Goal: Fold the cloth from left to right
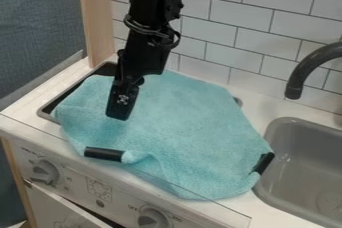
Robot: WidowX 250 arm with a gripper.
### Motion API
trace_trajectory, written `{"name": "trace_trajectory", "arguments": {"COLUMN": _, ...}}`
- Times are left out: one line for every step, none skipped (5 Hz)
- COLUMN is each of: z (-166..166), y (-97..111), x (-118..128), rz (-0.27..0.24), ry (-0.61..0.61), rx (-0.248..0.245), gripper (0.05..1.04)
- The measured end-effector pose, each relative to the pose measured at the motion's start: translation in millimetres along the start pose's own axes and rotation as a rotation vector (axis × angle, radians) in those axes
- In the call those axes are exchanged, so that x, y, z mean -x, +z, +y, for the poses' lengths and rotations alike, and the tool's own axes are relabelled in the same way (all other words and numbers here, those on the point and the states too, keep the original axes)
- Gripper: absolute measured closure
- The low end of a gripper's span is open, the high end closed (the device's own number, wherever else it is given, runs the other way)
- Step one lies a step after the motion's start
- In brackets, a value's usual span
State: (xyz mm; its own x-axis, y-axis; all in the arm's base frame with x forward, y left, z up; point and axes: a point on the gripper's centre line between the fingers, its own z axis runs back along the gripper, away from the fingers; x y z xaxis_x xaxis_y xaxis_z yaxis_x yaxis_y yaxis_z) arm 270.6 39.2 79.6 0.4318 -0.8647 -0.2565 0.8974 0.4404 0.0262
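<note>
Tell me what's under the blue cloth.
The cloth lies over part of a dark recess, which shows at its left side, and part of the white counter. Whatever else may be beneath its middle is covered, so I can't tell.

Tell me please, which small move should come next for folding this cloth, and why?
Probably move the end effector outward to the left edge of the cloth for a grip: the cloth lies mostly spread, and the end effector is inward from that edge.
</note>
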Motion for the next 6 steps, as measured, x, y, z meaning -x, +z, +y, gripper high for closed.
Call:
{"name": "trace_trajectory", "arguments": {"z": -4, "y": -7, "x": -1, "rz": 0.007, "ry": 0.001, "rx": 0.029, "gripper": 0.085}}
{"name": "trace_trajectory", "arguments": {"z": -11, "y": -9, "x": 1, "rz": -0.015, "ry": 0.083, "rx": 0.099, "gripper": 0.085}}
{"name": "trace_trajectory", "arguments": {"z": -10, "y": -7, "x": 7, "rz": -0.078, "ry": 0.201, "rx": 0.171, "gripper": 0.085}}
{"name": "trace_trajectory", "arguments": {"z": -14, "y": 5, "x": 5, "rz": -0.115, "ry": 0.398, "rx": 0.189, "gripper": 0.085}}
{"name": "trace_trajectory", "arguments": {"z": -16, "y": 14, "x": -1, "rz": -0.114, "ry": 0.563, "rx": 0.172, "gripper": 0.085}}
{"name": "trace_trajectory", "arguments": {"z": -31, "y": 25, "x": -26, "rz": -0.135, "ry": 0.673, "rx": 0.148, "gripper": 0.085}}
